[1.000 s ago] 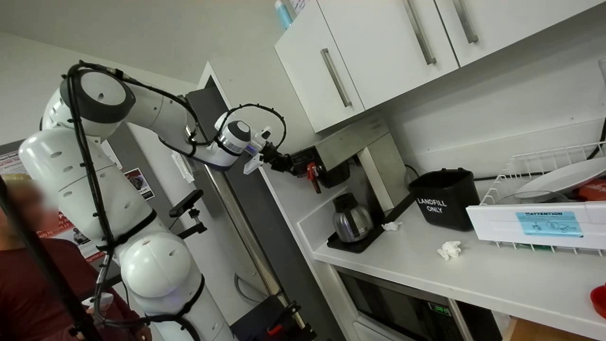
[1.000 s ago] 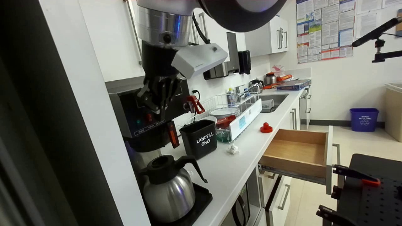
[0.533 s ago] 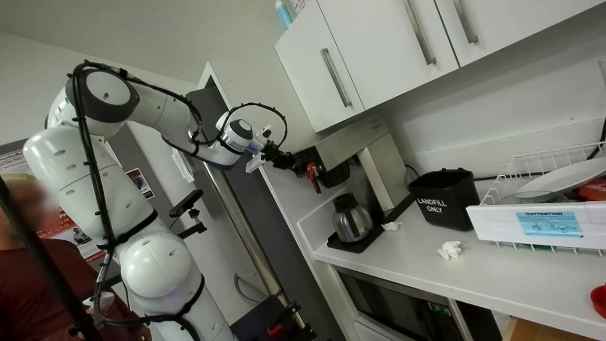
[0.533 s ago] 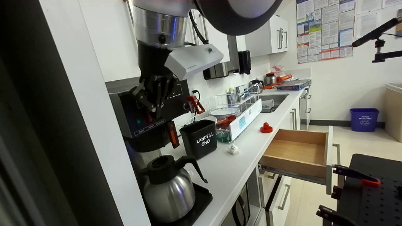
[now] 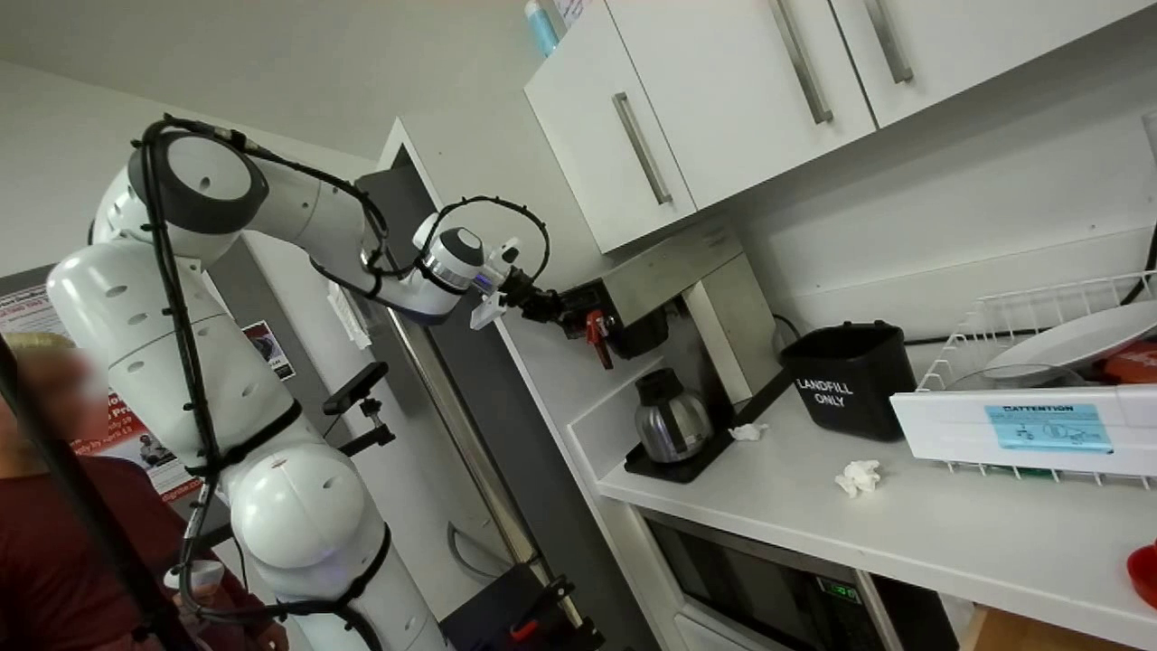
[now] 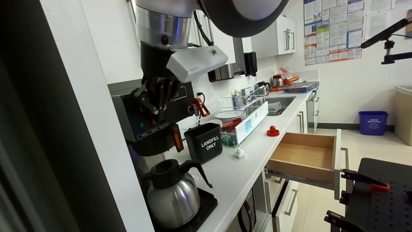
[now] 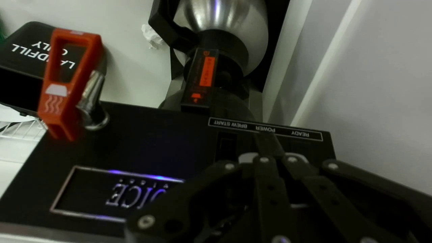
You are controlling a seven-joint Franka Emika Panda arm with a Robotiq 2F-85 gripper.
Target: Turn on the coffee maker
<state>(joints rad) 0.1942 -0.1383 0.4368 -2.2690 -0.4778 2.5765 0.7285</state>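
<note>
Coffee maker (image 5: 669, 271) stands on the counter (image 5: 949, 533) below the white cabinets (image 5: 732, 99), its steel carafe (image 6: 173, 203) upright on the base (image 6: 207, 203). Your fingers (image 7: 270, 145) are together in front of its panel (image 7: 152, 141), tips just beside the POWER label (image 7: 265, 129) in the wrist view, though you cannot tell whether they touch it. In an exterior view you see a green light (image 6: 142, 124) showing near them

1. In an exterior view, the coffee maker (image 5: 669, 276), bin (image 5: 854, 380) and dish rack (image 5: 949, 434) stand left to right on the counter (image 5: 786, 479).
2. The carafe (image 6: 173, 199) sits on the coffee maker's base (image 6: 207, 204).
3. The tool (image 7: 270, 145) is before the front panel (image 7: 162, 158).
4. The microwave (image 5: 741, 574) is below the counter.
</note>
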